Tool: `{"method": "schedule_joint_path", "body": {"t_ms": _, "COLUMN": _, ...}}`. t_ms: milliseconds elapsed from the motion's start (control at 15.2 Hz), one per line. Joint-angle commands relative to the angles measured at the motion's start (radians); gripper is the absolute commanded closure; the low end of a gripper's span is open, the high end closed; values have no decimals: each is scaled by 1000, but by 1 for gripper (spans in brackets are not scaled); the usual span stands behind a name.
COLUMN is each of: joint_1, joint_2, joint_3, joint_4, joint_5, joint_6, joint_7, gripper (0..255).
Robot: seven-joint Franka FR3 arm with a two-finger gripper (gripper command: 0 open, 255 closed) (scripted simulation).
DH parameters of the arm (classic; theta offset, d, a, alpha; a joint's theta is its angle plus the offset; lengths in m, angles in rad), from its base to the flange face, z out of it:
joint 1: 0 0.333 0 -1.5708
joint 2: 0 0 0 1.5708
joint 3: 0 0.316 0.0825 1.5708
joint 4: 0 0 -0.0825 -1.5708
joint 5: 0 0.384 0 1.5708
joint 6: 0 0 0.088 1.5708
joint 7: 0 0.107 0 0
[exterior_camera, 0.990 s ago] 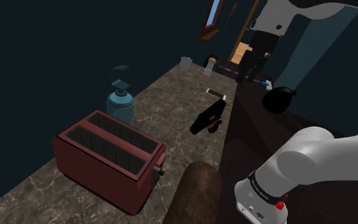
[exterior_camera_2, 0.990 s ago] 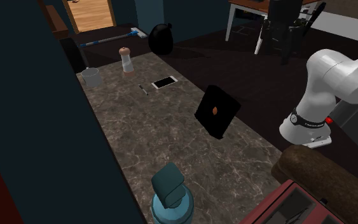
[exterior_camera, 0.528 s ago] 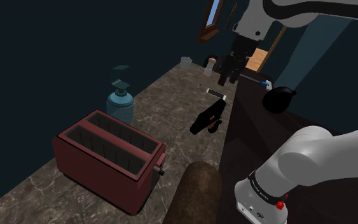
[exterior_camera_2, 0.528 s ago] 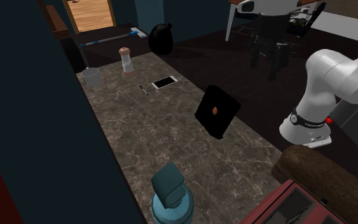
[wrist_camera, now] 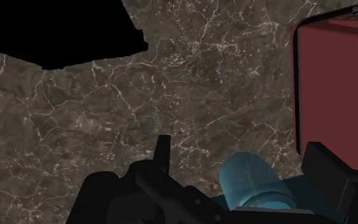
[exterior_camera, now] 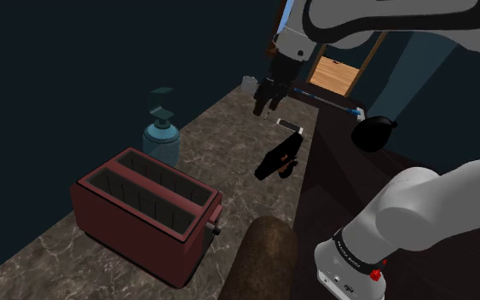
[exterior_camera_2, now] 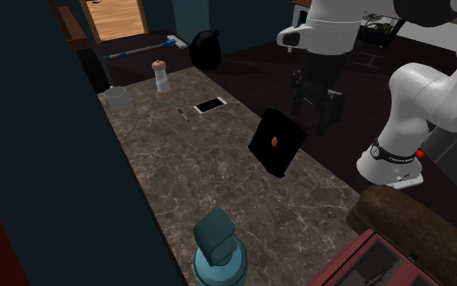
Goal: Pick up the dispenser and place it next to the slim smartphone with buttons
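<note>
Item one, gripper (exterior_camera_2: 313, 114): I read its fingers standing apart, clasping nothing, raised above the marbled countertop (exterior_camera_2: 178, 175); item two, dispenser (exterior_camera: 161, 136): blue bottle, teal pump, upright on that counter, toward nine o'clock of the gripper in the shoulder view, well apart; item three, dark red toaster (exterior_camera: 148, 209): six o'clock of the dispenser, just beside it; item four, white smartphone (exterior_camera: 289, 125): flat, four o'clock of the gripper.

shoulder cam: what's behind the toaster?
The blue dispenser stands on the stone counter just beyond the red toaster. The toaster's far edge covers the bottom of the bottle, so its base can't be seen.
</note>
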Motion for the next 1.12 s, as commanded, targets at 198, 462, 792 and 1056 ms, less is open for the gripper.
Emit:
{"method": "schedule_joint_path", "body": {"t_ms": 198, "joint_1": 31, "joint_2": 142, "joint_3": 49, "joint_4": 51, "joint_5": -1, "joint_6": 160, "joint_7": -8, "gripper": 0}}
{"method": "schedule_joint_path", "body": {"t_ms": 462, "joint_1": 51, "joint_2": 260, "joint_3": 88, "joint_4": 115, "joint_5": -20, "joint_6": 268, "joint_7": -5, "gripper": 0}}
{"method": "schedule_joint_path", "body": {"t_ms": 792, "joint_1": 75, "joint_2": 412, "joint_3": 132, "joint_4": 217, "joint_5": -72, "joint_6": 381, "joint_7": 13, "gripper": 0}}
{"method": "schedule_joint_path", "body": {"t_ms": 1056, "joint_1": 99, "joint_2": 535, "joint_3": 160, "joint_4": 316, "joint_5": -136, "joint_6": 451, "joint_7": 39, "gripper": 0}}
